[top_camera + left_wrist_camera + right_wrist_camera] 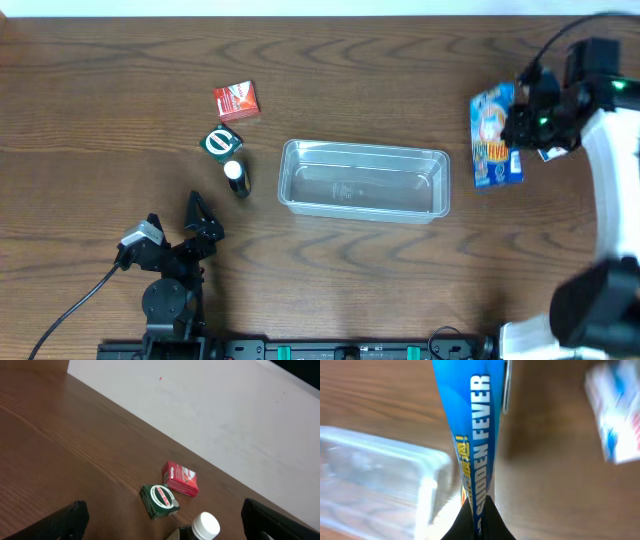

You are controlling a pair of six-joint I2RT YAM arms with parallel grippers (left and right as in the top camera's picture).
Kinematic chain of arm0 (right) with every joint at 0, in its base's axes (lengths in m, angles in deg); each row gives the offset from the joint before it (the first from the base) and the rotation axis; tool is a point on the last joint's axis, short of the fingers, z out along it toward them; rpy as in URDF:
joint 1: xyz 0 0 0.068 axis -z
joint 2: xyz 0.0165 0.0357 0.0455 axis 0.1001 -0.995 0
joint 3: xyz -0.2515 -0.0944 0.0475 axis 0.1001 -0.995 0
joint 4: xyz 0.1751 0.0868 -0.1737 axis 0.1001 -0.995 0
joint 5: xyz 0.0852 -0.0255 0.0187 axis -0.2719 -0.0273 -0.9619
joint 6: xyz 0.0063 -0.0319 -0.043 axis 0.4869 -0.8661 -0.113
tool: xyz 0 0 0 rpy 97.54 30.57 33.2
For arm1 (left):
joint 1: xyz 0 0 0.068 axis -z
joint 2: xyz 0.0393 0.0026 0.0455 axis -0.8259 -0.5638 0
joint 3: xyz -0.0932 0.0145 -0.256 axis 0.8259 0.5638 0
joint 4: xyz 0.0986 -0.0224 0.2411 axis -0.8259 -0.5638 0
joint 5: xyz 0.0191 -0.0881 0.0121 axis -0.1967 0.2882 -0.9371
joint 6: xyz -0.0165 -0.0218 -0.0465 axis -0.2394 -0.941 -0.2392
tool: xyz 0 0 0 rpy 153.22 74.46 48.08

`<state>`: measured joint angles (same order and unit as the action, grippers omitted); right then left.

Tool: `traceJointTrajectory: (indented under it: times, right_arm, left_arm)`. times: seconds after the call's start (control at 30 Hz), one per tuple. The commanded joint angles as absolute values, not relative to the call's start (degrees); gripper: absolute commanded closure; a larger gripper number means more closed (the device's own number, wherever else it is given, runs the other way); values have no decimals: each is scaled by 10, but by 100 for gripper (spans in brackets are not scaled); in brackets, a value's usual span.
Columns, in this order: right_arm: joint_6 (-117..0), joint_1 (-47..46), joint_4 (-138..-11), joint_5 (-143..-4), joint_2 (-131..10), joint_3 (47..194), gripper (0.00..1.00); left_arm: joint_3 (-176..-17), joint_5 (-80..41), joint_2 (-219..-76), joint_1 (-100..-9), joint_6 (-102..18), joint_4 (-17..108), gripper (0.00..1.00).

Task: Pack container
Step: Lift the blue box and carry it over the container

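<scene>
The clear plastic container [364,207] lies in the middle of the table; its corner shows blurred in the right wrist view [427,475]. My right gripper [522,126] is shut on a blue fever-patch packet [492,128] and holds it above the table to the right of the container. In the right wrist view my fingers [482,512] pinch the packet's edge [475,435]. My left gripper [178,218] is open and empty at the front left. In its wrist view [167,527] it faces a dark bottle with a white cap [205,526].
A red box [236,102], a green box [221,141] and the bottle [236,177] lie left of the container. The red box [181,479] and green box [159,500] also show in the left wrist view. A blue and white item [615,420] lies to the right of the held packet.
</scene>
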<state>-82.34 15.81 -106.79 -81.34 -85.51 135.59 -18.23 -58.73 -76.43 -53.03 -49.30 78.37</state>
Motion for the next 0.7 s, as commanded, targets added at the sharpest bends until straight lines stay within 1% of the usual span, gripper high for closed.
traceJointTrajectory:
  times: [0.0, 0.1, 0.27, 0.37, 0.43, 0.53, 0.67]
  right_arm:
    - [-918, 115, -1072, -872, -774, 1388, 99]
    - [-964, 62, -1071, -872, -732, 1388, 99]
    - [-1084, -61, -1075, -856, -696, 1388, 99]
    - [-1156, -131, -1079, -806, -698, 1385, 99]
    - [-1226, -172, -1085, -777, -703, 1376, 99]
    - [-1297, -218, -1090, -714, -715, 1352, 99]
    - [-1312, -250, -1088, -614, -738, 1318, 99]
  left_arm:
    - [-169, -590, -761, -533, -487, 766, 2]
    - [-169, -590, -761, -533, -487, 766, 2]
    - [-169, -590, -761, -533, -487, 766, 2]
    - [-169, -590, -761, -533, -487, 766, 2]
    - [-169, -590, -761, -533, -487, 766, 2]
    - [-169, -590, -761, -533, -487, 766, 2]
    - [-169, -590, -761, -533, -487, 766, 2]
